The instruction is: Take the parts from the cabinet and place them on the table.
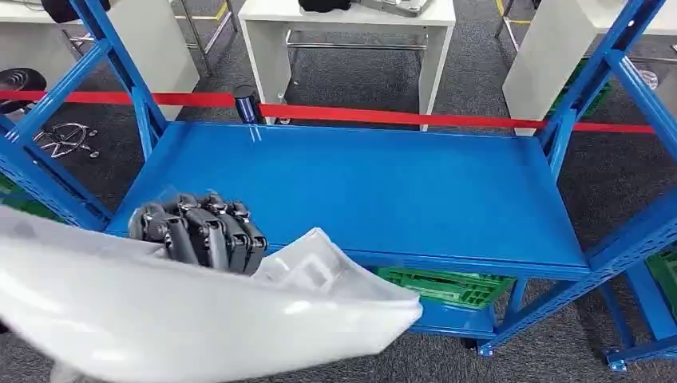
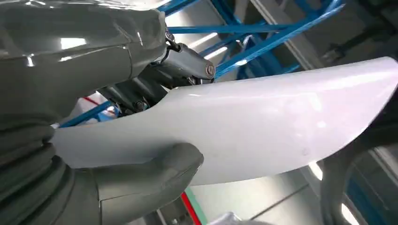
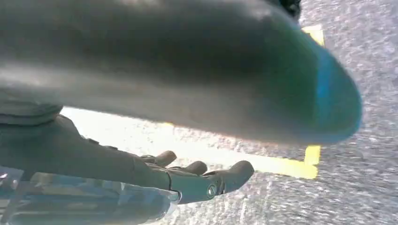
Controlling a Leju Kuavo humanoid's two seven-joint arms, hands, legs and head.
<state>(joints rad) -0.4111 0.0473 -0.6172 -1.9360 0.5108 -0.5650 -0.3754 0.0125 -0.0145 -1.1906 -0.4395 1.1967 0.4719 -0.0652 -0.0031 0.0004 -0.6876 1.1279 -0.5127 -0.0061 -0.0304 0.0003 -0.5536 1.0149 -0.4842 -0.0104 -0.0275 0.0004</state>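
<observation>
Left robot hand point(image 1: 199, 231) grips white plastic part point(image 1: 199, 319), thumb point(image 2: 155, 171) under, fingers point(image 1: 231, 239) curled over top edge; part held low before blue shelf point(image 1: 359, 191). Right robot hand point(image 3: 197, 180) hangs over floor, fingers loosely apart, holding nothing. Red tape point(image 1: 399, 117) and white tables point(image 1: 351, 16) behind shelf; green crate point(image 1: 447, 285) beneath.

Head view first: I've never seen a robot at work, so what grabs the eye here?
The large glossy white part fills the near left corner, gripped by the robot's dark left hand. Behind it spreads the bright blue shelf of a metal rack, bare on top, with a red tape stretched across the far side and a green crate below.
</observation>
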